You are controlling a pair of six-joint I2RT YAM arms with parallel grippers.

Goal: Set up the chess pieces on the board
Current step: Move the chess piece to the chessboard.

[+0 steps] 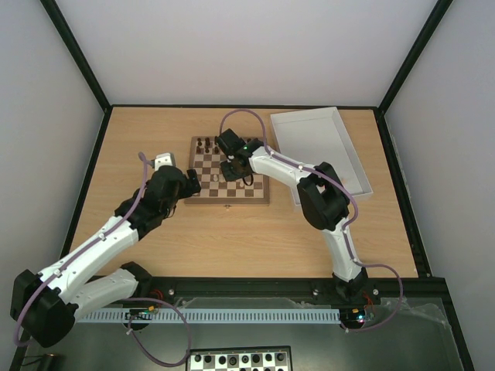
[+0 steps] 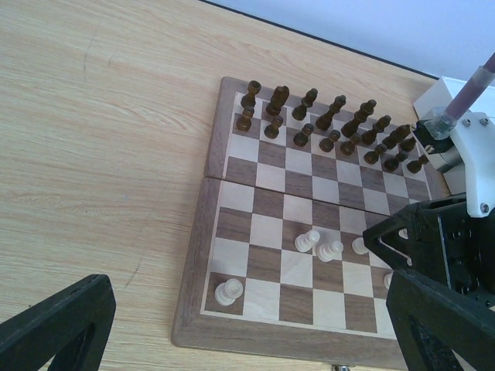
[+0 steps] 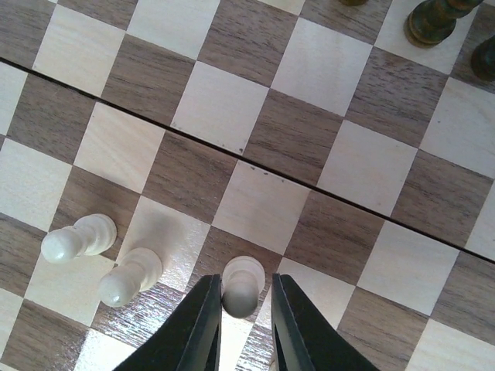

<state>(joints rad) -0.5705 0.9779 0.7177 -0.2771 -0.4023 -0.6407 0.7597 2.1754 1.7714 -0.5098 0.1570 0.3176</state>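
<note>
The board (image 1: 230,171) lies flat on the desk (image 1: 255,239), a little far of its middle, with the white tray (image 1: 317,143) just beside it on the right. The right gripper (image 3: 242,309) hangs low over the board's middle, its fingers (image 3: 203,328) drawn narrow on either side of a pale pawn (image 3: 242,284) that stands upright where a dark and a light square meet. The fingers sit very close to the pawn, but whether they press on it I cannot tell. Two more pale chess pieces (image 3: 77,238) stand just left of that pawn on neighbouring squares, near each other but apart. In the left wrist view a fourth pale piece (image 2: 228,291) stands alone in the board's near-left corner square. The dark pieces (image 2: 325,124) fill two rows along the far edge. The left gripper (image 1: 190,185) hovers by the middle of the board's left edge with its jaws spread wide and nothing between them. A black-and-white board (image 1: 240,359) lies beyond the desk's near edge.
</note>
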